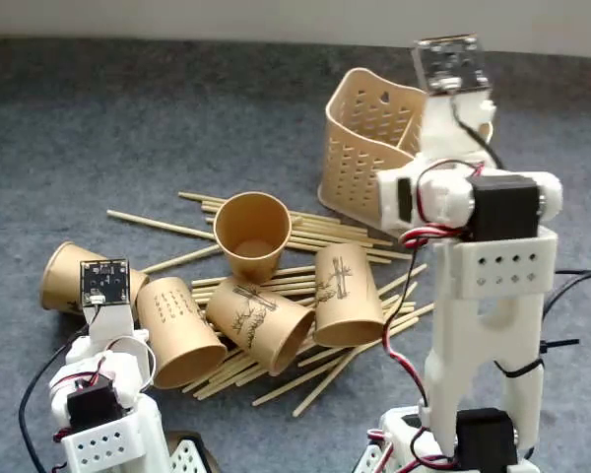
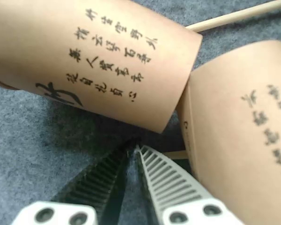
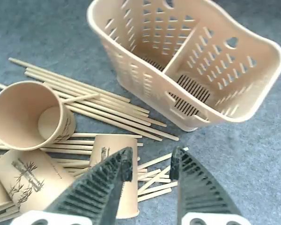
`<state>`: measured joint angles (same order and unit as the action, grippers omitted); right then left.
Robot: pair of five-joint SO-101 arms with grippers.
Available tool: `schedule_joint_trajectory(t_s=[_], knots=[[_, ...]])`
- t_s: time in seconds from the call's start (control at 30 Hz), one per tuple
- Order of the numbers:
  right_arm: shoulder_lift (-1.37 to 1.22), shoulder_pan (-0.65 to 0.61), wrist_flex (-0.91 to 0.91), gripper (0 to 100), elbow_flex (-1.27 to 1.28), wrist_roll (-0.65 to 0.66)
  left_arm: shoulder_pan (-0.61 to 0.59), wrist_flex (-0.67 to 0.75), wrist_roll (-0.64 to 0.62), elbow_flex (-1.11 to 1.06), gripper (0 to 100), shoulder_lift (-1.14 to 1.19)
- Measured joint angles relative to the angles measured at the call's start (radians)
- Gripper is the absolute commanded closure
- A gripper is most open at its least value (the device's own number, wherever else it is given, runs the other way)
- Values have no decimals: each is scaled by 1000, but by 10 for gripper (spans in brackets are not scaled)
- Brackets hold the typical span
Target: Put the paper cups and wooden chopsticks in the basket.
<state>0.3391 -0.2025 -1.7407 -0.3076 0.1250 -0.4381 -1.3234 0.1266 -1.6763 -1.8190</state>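
The basket (image 1: 364, 148) stands empty toward the tabletop's far edge. Five paper cups (image 1: 252, 233) and the chopsticks (image 3: 103, 107) lie heaped mid-tabletop. The left claw (image 2: 133, 149) is pressed together on nothing, its tips just beside two lying cups. Nudged forward like that, it would likely roll them away. The right claw (image 3: 151, 163), spread apart above the pile, could catch a cup and sticks at once.
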Motion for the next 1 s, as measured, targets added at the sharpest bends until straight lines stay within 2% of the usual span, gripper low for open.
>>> schedule_joint_trajectory(t_s=[0.17, 0.3, 0.5, 1.0], knots=[[0, -129, -5, 857, 0, -3, 0, 0, 0, 0, 986, 0], [-6, -239, 0, 857, 6, -69, 0, 0, 0, 0, 986, 0], [-137, -354, 95, 857, 48, -132, 0, 0, 0, 0, 986, 0], [-420, -405, 249, 857, 49, -152, 0, 0, 0, 0, 986, 0]])
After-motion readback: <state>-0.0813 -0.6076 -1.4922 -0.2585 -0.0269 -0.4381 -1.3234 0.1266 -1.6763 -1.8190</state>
